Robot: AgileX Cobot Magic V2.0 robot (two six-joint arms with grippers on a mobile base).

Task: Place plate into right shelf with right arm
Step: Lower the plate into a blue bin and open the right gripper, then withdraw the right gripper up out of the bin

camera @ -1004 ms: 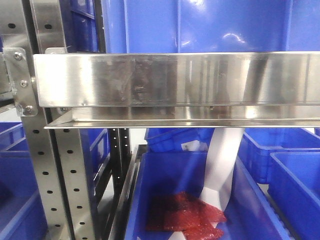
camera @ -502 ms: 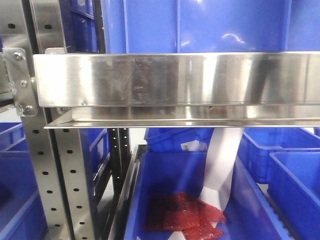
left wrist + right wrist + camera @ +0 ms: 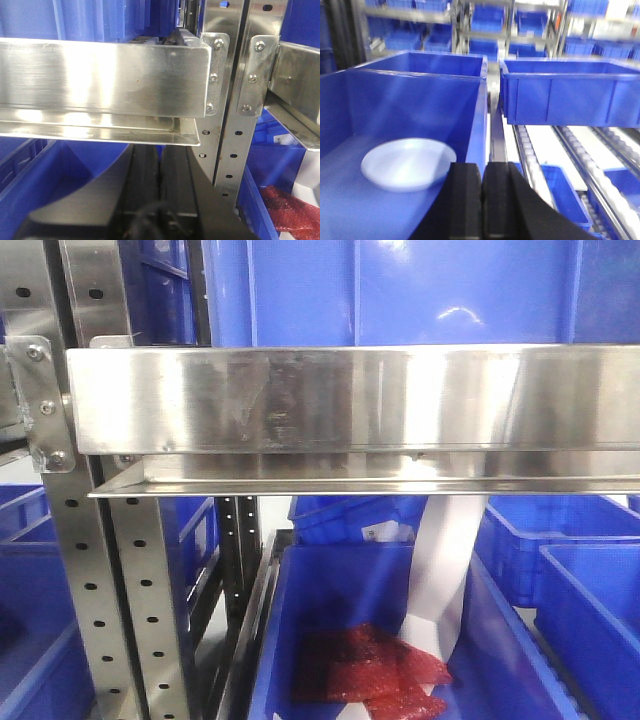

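Observation:
The plate (image 3: 407, 162), round and pale blue-white, lies flat on the floor of a large blue bin (image 3: 476, 115) in the right wrist view. My right gripper (image 3: 482, 167) is shut on nothing, over that bin's right wall and just right of the plate, apart from it. The right shelf (image 3: 350, 400) fills the front view with its shiny steel front rail and blue bins above and below. My left gripper (image 3: 160, 150) is shut and empty, its tips pointing under a steel rail (image 3: 100, 75).
Perforated uprights (image 3: 150, 600) stand at the left. In the lower bin (image 3: 320, 590) lie a red bag (image 3: 370, 670) and a white strip (image 3: 440, 570). Another blue bin (image 3: 570, 92) and roller tracks (image 3: 535, 160) lie to the right of the plate's bin.
Only the reflections on the right part of the steel rail have shifted slightly. Nothing else in the front view has moved.

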